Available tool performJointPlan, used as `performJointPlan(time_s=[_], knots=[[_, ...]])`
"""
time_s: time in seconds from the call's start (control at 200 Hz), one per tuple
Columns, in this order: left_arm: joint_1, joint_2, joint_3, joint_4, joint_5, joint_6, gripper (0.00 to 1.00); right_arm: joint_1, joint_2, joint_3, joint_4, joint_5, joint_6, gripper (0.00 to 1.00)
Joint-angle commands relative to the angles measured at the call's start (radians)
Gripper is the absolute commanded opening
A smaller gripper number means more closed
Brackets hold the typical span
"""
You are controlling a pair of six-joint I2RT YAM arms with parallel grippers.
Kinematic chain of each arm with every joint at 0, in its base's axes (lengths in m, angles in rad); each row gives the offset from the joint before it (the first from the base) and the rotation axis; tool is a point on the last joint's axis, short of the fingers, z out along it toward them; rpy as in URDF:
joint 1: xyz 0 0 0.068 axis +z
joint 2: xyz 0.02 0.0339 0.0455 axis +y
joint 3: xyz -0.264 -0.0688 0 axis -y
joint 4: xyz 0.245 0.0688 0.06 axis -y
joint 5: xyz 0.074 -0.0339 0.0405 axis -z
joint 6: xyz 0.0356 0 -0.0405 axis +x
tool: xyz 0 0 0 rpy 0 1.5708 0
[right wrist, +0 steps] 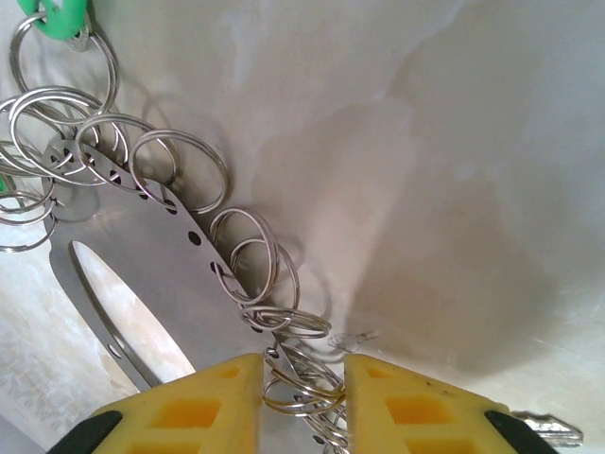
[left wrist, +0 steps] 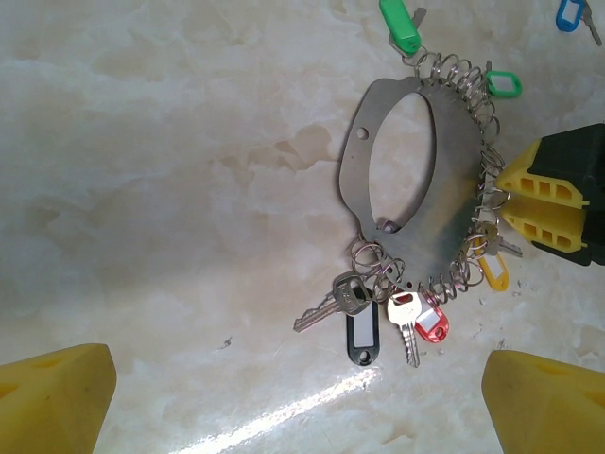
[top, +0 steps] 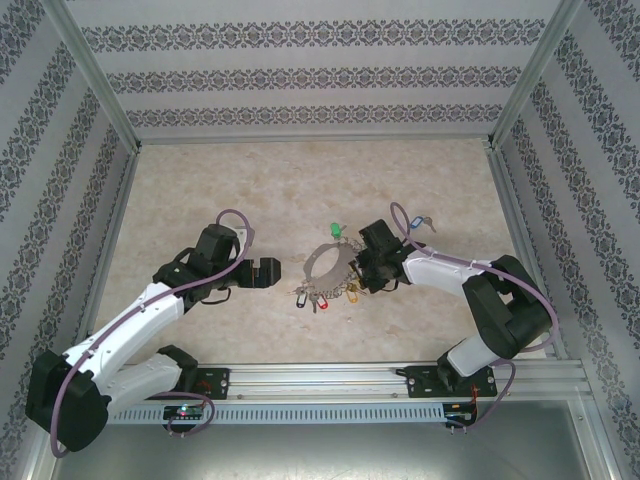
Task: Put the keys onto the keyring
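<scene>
**Keyring and Keys: Condition and Position**

The keyring is a flat grey metal oval plate with a large oval opening. It lies flat. A row of small holes follows its outer edge, and many thin wire split rings hang through them, overlapping one another.

The keys cluster at one end of the oval. They are a bare silver key and black-capped, white-headed and red-capped pieces, fanned outward and touching. A yellow-capped key lies along the adjoining side. A green-capped key sits at the opposite end, on a split ring. A blue-capped key lies well apart from the keyring.
</scene>
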Motion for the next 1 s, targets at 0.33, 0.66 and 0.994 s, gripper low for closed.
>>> performJointPlan(time_s=[0.33,0.66,0.994], knots=[[-0.008,-0.005,-0.019,0.037,0.006,0.012,1.0,0.01,-0.006,0.009,-0.022,0.043,-0.059,0.27],[-0.01,0.003,-0.024,0.069,0.014,-0.003,1.0,-0.015,-0.004,0.067,-0.015,0.027,-0.235,0.26],[-0.017,0.005,-0.03,0.077,0.012,-0.012,1.0,-0.033,-0.037,0.084,-0.047,0.023,-0.501,0.29]])
